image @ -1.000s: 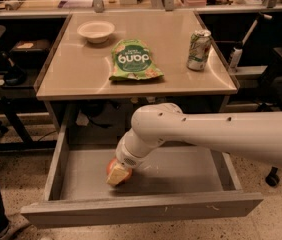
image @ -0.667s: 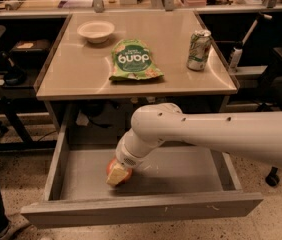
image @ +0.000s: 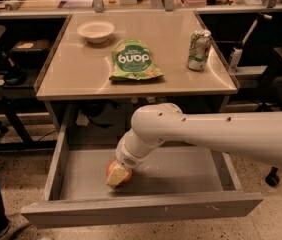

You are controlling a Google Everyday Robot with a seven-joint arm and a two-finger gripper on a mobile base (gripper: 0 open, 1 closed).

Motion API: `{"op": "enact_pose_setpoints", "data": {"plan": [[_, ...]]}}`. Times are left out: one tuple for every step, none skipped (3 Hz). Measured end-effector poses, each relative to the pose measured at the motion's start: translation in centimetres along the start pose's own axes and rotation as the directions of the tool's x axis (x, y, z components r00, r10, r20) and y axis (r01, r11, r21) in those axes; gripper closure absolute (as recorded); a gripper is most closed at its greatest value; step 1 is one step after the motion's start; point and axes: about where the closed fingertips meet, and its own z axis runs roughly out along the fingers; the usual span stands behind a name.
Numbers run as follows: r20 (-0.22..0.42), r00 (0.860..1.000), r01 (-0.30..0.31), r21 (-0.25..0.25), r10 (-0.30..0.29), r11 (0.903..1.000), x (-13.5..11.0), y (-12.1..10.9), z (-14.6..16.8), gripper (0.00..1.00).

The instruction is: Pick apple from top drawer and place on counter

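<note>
- One claw (image: 122,176), at the end of a smooth, rounded white arm (image: 206,134), was down inside the top drawer (image: 181,171), close above its flat grey floor and nearer the left side wall as the camera saw it.
- Whether the claw was wide, narrow or clamped on anything could not be told; the thick wrist partly hid it.
- Small, round and red-orange, the apple (image: 113,169) sat on the drawer floor right at the claw, touching it.
- Above and behind the claw lay the glossy beige tabletop (image: 76,74), rectangular with a grey edge.
- On it, straight beyond the claw, lay a crinkled green snack bag (image: 133,60); farther back and to the left sat a shallow pale bowl (image: 96,30); back and to the right a cylindrical metal can (image: 199,49) stood upright.
</note>
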Motion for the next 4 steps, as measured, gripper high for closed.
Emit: {"op": "enact_pose_setpoints", "data": {"plan": [[-0.015,1.000,0.021,-0.008,-0.021,0.9997,-1.5,0.4,-1.2,1.00],[-0.032,0.999,0.037,-0.004,-0.037,0.9993,-5.0,0.9,-4.7,1.00],[-0.069,0.996,0.053,-0.001,-0.053,0.9986,-8.6,1.1,-8.8,1.00],[-0.065,0.996,0.068,0.002,-0.068,0.9977,-9.2,1.1,-9.5,1.00]]}}
